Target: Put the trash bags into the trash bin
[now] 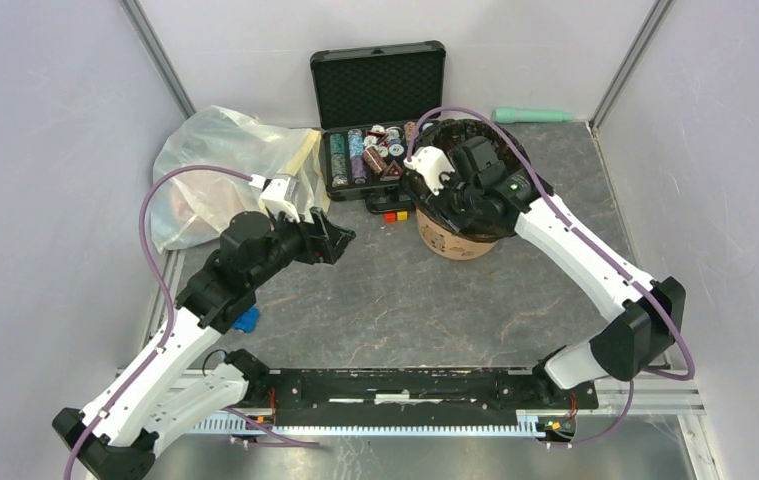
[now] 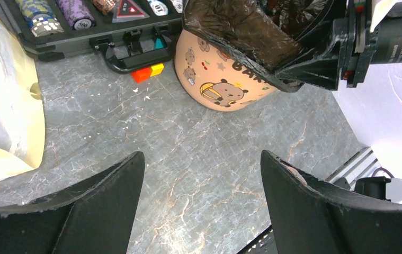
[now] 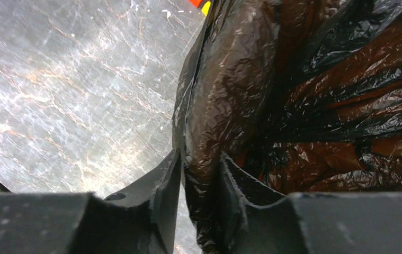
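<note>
The peach-orange trash bin [image 1: 458, 244] stands at the back middle of the table, also in the left wrist view [image 2: 214, 79]. The glossy black trash bag [image 1: 460, 131] lies in its mouth and drapes over the rim [image 2: 241, 32]. My right gripper [image 1: 442, 203] is at the bin's near-left rim, shut on a fold of the black bag [image 3: 294, 79], with the jaws [image 3: 199, 153] pinching the plastic. My left gripper [image 1: 340, 240] is open and empty, above the table left of the bin [image 2: 201, 156].
An open black case of chips [image 1: 375, 150] stands to the left of the bin. A big translucent bag [image 1: 205, 170] lies at the back left. Small red and yellow blocks [image 1: 395, 215] sit by the case. A green cylinder [image 1: 535, 115] lies at the back right; a blue object [image 1: 246, 320] lies by the left arm.
</note>
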Action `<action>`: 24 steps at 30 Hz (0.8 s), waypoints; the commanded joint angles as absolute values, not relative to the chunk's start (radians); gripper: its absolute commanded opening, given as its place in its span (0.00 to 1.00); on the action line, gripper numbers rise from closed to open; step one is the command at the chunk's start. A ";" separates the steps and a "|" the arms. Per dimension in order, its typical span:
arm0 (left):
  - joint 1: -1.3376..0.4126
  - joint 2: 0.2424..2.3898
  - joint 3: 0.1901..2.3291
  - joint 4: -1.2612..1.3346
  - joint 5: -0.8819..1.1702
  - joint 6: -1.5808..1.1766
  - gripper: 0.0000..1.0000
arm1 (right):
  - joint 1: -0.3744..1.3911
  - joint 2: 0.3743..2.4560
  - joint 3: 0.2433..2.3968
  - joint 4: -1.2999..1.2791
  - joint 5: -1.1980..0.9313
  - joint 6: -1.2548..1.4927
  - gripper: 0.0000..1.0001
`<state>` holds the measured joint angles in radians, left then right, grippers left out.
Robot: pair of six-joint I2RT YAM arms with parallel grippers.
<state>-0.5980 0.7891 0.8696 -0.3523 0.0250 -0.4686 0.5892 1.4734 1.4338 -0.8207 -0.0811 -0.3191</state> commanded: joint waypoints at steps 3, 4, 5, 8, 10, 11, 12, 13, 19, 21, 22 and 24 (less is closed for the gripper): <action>-0.603 0.773 0.849 -0.363 0.003 -0.425 0.87 | 0.598 1.514 1.506 -0.759 -0.167 -0.300 0.24; -0.602 0.772 0.847 -0.363 0.003 -0.426 0.87 | 0.600 1.523 1.517 -0.757 -0.179 -0.293 0.19; -0.601 0.772 0.845 -0.363 0.003 -0.427 0.87 | 0.601 1.532 1.528 -0.754 -0.193 -0.286 0.16; -0.601 0.775 0.842 -0.361 0.002 -0.428 0.87 | 0.606 1.548 1.547 -0.737 -0.204 -0.258 0.15; -0.601 0.778 0.842 -0.362 0.003 -0.428 0.87 | 0.612 1.551 1.551 -0.722 -0.213 -0.244 0.14; -0.601 0.778 0.843 -0.362 0.003 -0.429 0.87 | 0.614 1.549 1.552 -0.714 -0.217 -0.236 0.14; -0.602 0.779 0.843 -0.362 0.003 -0.430 0.87 | 0.617 1.550 1.553 -0.708 -0.223 -0.231 0.14; -0.602 0.779 0.844 -0.362 0.003 -0.430 0.87 | 0.620 1.548 1.555 -0.706 -0.226 -0.226 0.14; -0.602 0.777 0.837 -0.358 0.004 -0.440 0.87 | 0.628 1.524 1.552 -0.709 -0.212 -0.210 0.39; -0.601 0.775 0.833 -0.358 0.006 -0.443 0.87 | 0.628 1.512 1.546 -0.723 -0.183 -0.210 0.56; -0.602 0.775 0.830 -0.359 0.007 -0.444 0.87 | 0.628 1.504 1.543 -0.730 -0.164 -0.208 0.68; -0.601 0.774 0.825 -0.356 0.008 -0.446 0.87 | 0.629 1.477 1.538 -0.742 -0.129 -0.198 0.83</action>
